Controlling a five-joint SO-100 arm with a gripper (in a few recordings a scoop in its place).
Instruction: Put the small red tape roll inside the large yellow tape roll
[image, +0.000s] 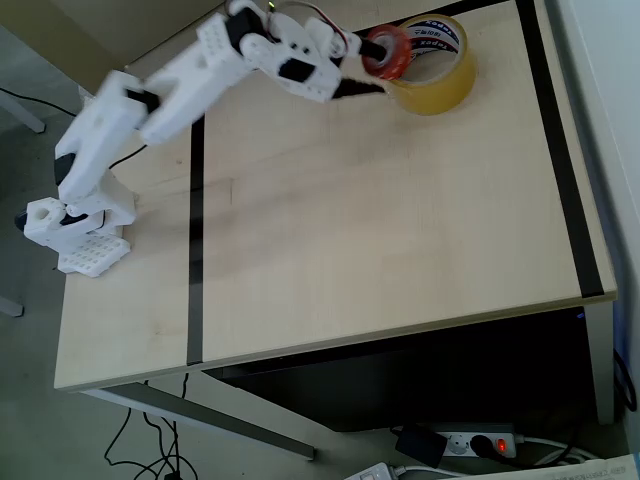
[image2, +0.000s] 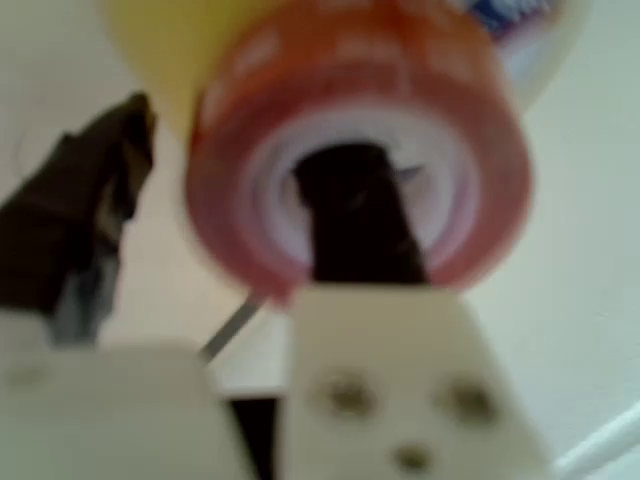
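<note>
Two tape rolls in play, both at the far right of the pale wooden surface (image: 380, 250) in the overhead view. White arm (image: 190, 85) reaches across from its base at left. End effector (image: 372, 62) is letting go of the small red tape roll (image: 388, 52): the wrist view shows one dark finger (image2: 355, 215) threaded through the roll's pale core, the other finger (image2: 85, 215) off to the left outside the red wall, so the jaws straddle one side of the ring. Red roll is on edge, raised, at the left rim of the large yellow tape roll (image: 440, 85), which lies flat with its printed white core facing up. Judgement: pickup and carry look done; the red roll is not yet inside the yellow ring. Left to do: finish the release. Wrist view blurred; fine contact unclear.
</note>
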